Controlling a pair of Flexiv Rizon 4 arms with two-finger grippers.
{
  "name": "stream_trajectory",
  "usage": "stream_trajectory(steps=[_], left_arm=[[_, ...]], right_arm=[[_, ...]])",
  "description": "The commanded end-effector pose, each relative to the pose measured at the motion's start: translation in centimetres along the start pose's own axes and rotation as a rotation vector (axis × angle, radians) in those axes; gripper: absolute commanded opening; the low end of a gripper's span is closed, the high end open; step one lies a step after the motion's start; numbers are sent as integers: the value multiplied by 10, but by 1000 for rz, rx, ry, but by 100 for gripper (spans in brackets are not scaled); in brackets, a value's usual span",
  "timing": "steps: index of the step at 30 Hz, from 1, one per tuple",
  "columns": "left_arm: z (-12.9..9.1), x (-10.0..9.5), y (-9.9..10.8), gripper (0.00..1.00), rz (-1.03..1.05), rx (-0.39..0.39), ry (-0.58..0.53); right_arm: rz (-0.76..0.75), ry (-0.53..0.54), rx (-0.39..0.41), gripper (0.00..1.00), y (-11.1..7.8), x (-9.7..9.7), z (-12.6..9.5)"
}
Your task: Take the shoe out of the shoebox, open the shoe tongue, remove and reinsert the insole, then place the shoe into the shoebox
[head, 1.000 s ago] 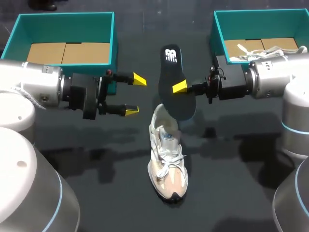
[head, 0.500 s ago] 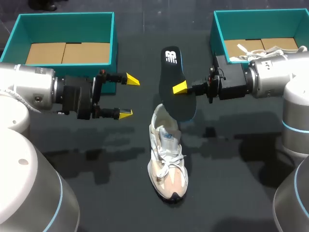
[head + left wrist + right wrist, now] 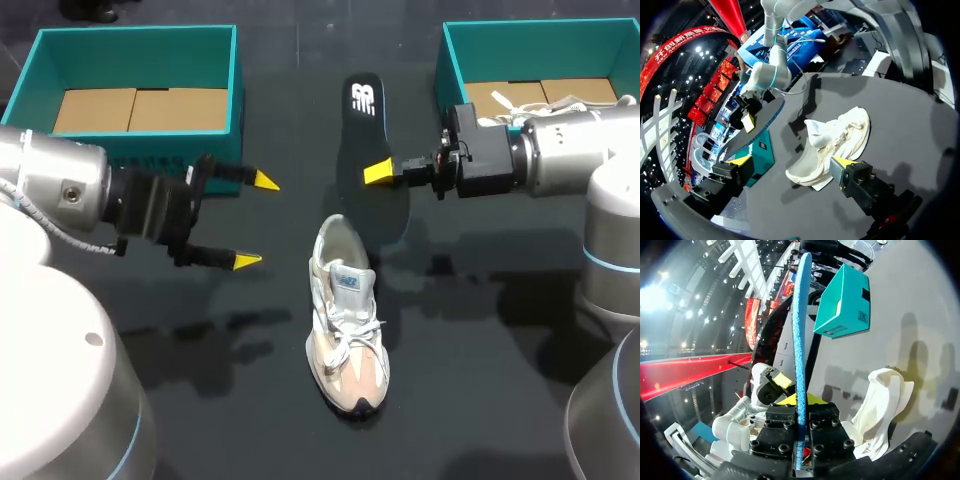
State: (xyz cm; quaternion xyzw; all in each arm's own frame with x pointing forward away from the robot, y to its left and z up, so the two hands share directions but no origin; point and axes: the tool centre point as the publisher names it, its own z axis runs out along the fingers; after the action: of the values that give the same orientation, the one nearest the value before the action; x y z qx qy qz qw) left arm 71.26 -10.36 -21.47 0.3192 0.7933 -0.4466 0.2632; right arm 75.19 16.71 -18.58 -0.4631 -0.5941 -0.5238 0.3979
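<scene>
Black desk (image 3: pixel 480 380); white shoe (image 3: pixel 345 330) upright mid-desk. Teal left shoebox (image 3: pixel 135 40), right shoebox (image 3: pixel 452 75) at far edge. Right hand (image 3: pixel 378 172) clamps dark insole (image 3: pixel 368 135), white logo on heel. Left hand (image 3: pixel 255 221) spread, empty.

1. Even light from above falls on the dark table (image 3: pixel 250 400), which shows a faint sheen.
2. Soft shadows lie on it left and right of the pale shoe (image 3: pixel 346 335).
3. The black insole (image 3: pixel 372 150) barely stands out from the table.
4. Highlights gleam on the metal shell of the right arm (image 3: pixel 570 160).
</scene>
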Motion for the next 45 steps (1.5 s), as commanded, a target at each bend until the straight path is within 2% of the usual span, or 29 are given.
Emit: stream_trajectory(steps=[1, 7, 13, 20, 30, 31, 45], left_arm=[[-2, -1, -5, 100, -2, -25, 14], [-2, -1, -5, 100, -2, -25, 14], [7, 10, -3, 100, -182, -62, 20], [4, 22, -3, 100, -316, -90, 22], [11, 39, -2, 100, -488, -124, 62], [12, 38, -1, 100, -499, -148, 74], [12, 38, -1, 100, -499, -148, 74]], right_arm=[[1, -4, -1, 0, -1, 1, 1], [1, -4, -1, 0, -1, 1, 1], [-44, 0, 46, 0, -3, -8, 4], [-112, 7, 30, 0, 3, -15, 0], [-211, -48, -3, 0, 6, -29, 0], [-211, -48, -3, 0, 6, -29, 0], [-211, -48, -3, 0, 6, -29, 0]])
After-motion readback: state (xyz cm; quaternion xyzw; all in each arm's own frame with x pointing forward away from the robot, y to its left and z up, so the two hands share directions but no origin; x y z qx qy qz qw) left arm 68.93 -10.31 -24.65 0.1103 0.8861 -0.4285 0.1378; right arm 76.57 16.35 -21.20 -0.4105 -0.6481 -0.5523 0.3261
